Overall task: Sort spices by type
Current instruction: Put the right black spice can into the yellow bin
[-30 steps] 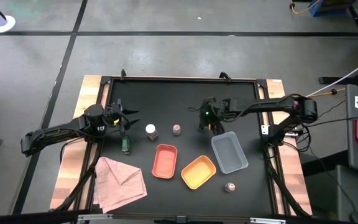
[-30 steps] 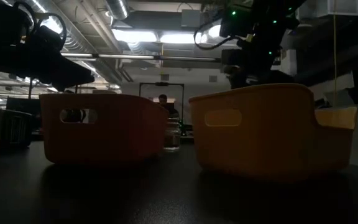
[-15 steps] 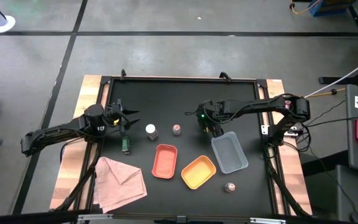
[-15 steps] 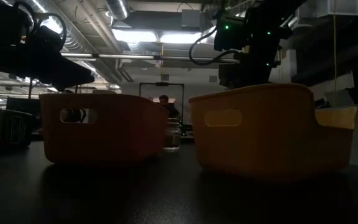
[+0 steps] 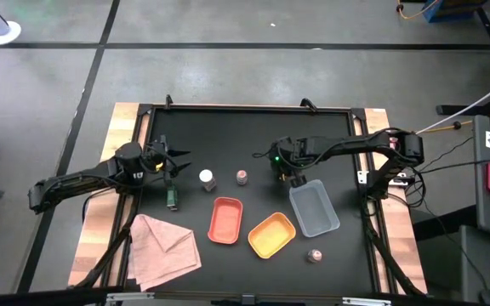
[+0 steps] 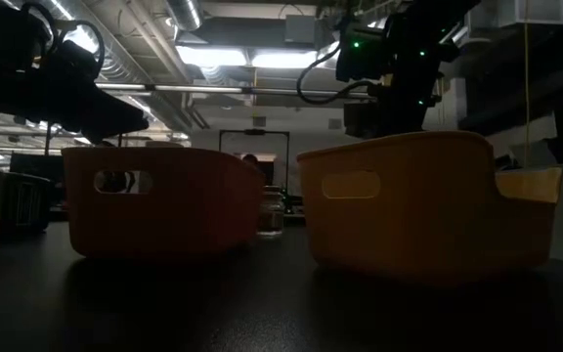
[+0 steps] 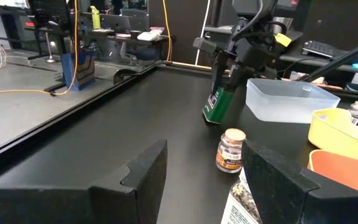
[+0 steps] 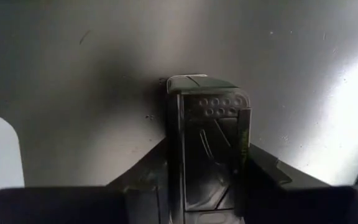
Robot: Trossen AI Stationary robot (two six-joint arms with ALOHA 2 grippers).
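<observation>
My right gripper (image 5: 286, 170) is shut on a dark green spice jar (image 7: 219, 102) just off the far left corner of the grey tray (image 5: 314, 208). My left gripper (image 5: 175, 163) stands open at the table's left with nothing between its fingers. A second green jar (image 5: 172, 200) lies on the table just on its near side. A white-capped jar (image 5: 207, 178) and a pinkish-brown jar (image 5: 242, 177) stand between the arms. Another pinkish-brown jar (image 5: 315, 255) stands near the front edge. My right gripper pinches the green jar's upper end between its two fingers, one on each side wall (image 8: 174, 155) just below the perforated cap (image 8: 207, 106). The fingers come from above, pointing down. The jar hangs tilted; whether its lower end (image 7: 211, 119) touches the table I cannot tell.
A red tray (image 5: 225, 219) and a yellow tray (image 5: 271, 235) sit side by side toward the front, left of the grey tray. A pink cloth (image 5: 164, 246) lies at the front left. Cables and desks show beyond the table.
My right gripper has moved down a little and has shut on the green jar beside the grey tray.
</observation>
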